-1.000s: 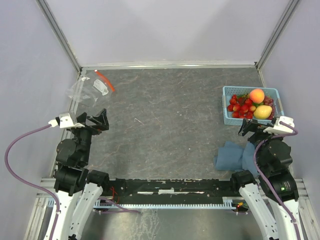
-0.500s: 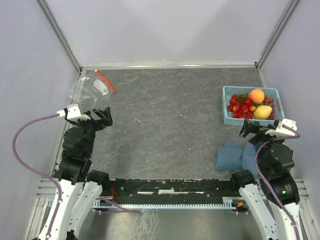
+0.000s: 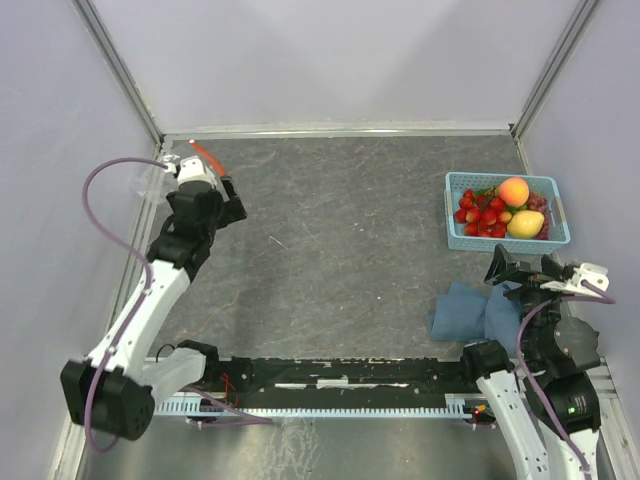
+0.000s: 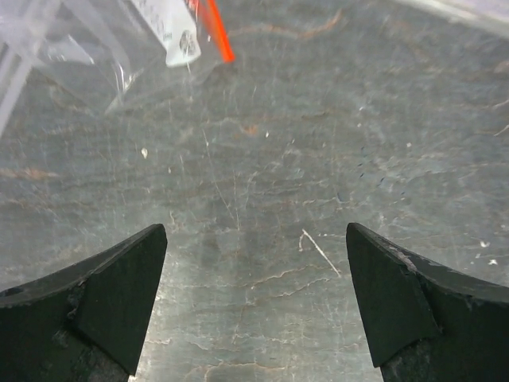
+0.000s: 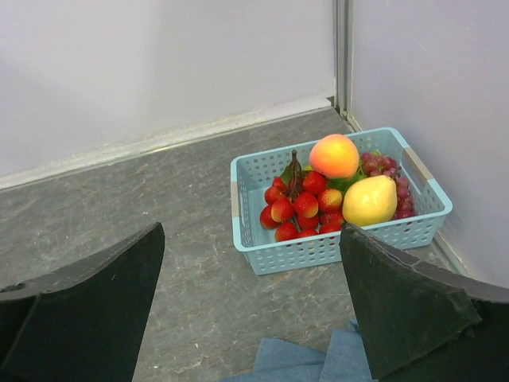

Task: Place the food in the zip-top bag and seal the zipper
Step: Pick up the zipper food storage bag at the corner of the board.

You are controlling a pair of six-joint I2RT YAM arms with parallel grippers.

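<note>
Left wrist: crinkly clear zip-top bag beyond wide-spread left fingers; right fingers equally wide.

Grey stone-look worktop boxed in by pale walls.
Between and ahead of the left jaws it is veined, scratched and softly lit; beyond the right jaws a metal strip joins it to the walls, with an upright post in the corner.

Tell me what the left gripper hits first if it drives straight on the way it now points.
Probably the bare table, just ahead of the open left gripper. The zip-top bag lies farther on, off to one side of that line.
</note>
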